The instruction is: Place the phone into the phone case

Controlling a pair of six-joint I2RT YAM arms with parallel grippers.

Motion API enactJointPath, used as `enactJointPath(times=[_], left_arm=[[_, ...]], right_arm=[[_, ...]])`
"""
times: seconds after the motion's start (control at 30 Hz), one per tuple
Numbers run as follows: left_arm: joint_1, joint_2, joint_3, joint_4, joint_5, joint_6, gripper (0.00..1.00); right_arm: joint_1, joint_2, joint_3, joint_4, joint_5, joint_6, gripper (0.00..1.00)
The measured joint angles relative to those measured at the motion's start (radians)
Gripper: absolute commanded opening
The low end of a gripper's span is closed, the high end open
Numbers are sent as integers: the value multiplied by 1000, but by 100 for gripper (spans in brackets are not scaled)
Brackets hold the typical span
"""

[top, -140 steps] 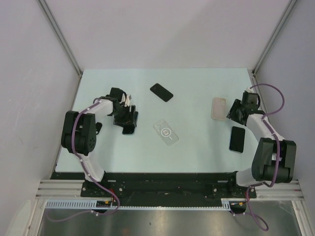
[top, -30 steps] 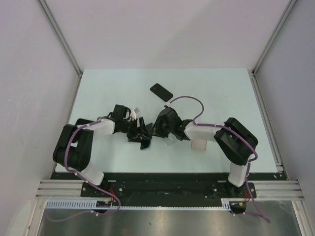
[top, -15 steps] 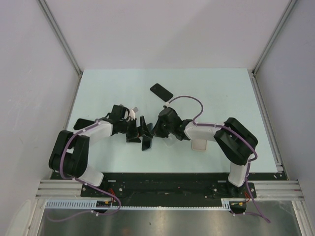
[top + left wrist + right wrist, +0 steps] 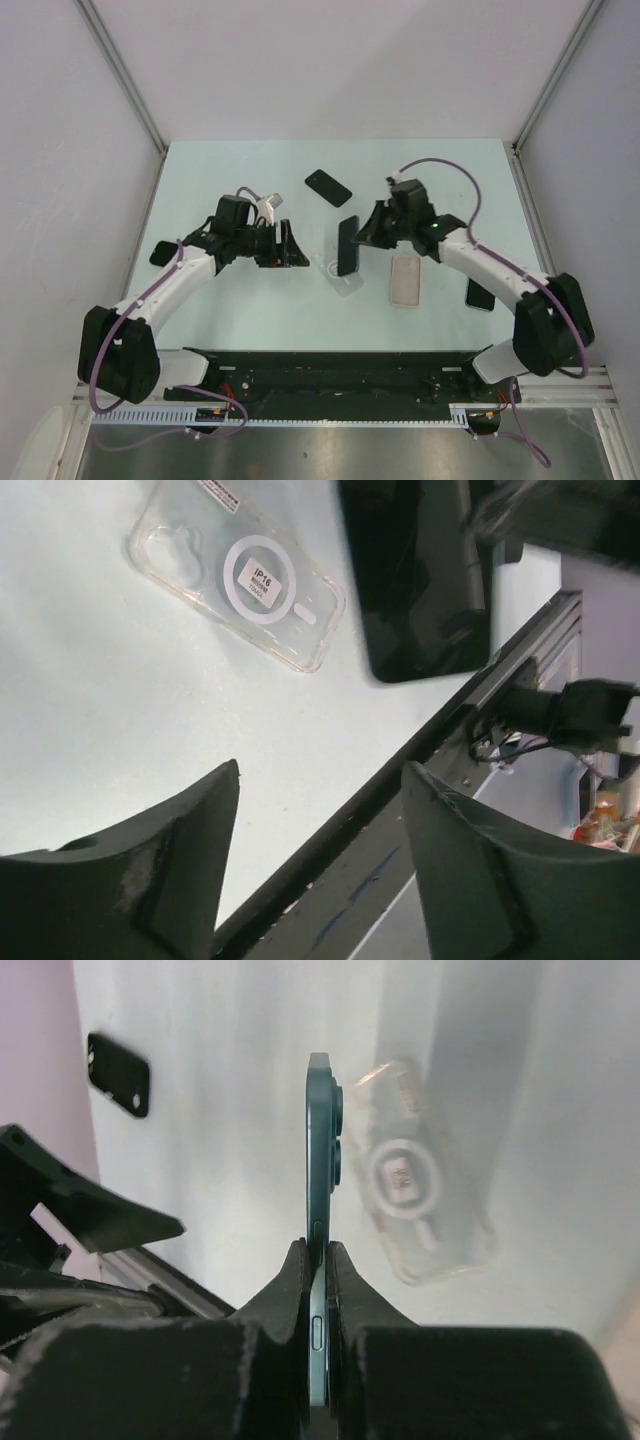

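Observation:
My right gripper (image 4: 367, 236) is shut on a dark teal phone (image 4: 348, 246) and holds it on edge above the table, over the far end of the clear phone case (image 4: 342, 279). In the right wrist view the phone (image 4: 320, 1150) stands edge-on between my fingers (image 4: 298, 1270), and the clear case (image 4: 425, 1185) lies flat just right of it. My left gripper (image 4: 290, 250) is open and empty, left of the case. In the left wrist view the clear case (image 4: 235, 585) and the phone (image 4: 415, 575) lie beyond my open gripper (image 4: 320, 770).
A beige case (image 4: 404, 280) lies right of the clear one. A black phone (image 4: 328, 187) lies at the back centre and another (image 4: 480, 295) at the right under my right arm. A black item (image 4: 161, 252) sits at the far left. The table's front rail (image 4: 400, 780) is close.
The phone has passed from my left gripper to my right one. My left gripper is open and has moved up. My right arm has come in from the right and holds the phone over the clear case.

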Motion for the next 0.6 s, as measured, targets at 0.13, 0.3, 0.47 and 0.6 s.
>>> enactJointPath(times=[0.13, 0.3, 0.47, 0.6], left_arm=[[-47, 8, 36, -19, -38, 5, 0], [-142, 86, 108, -22, -89, 21, 0], [-238, 211, 195, 9, -131, 3, 0], [-293, 319, 271, 45, -159, -21, 0]], right_arm=[[-185, -146, 0, -202, -19, -124, 0], [-388, -249, 0, -410, -4, -262, 0], [-431, -273, -26, -482, -32, -345, 0], [-436, -273, -96, -463, -57, -372, 0]])
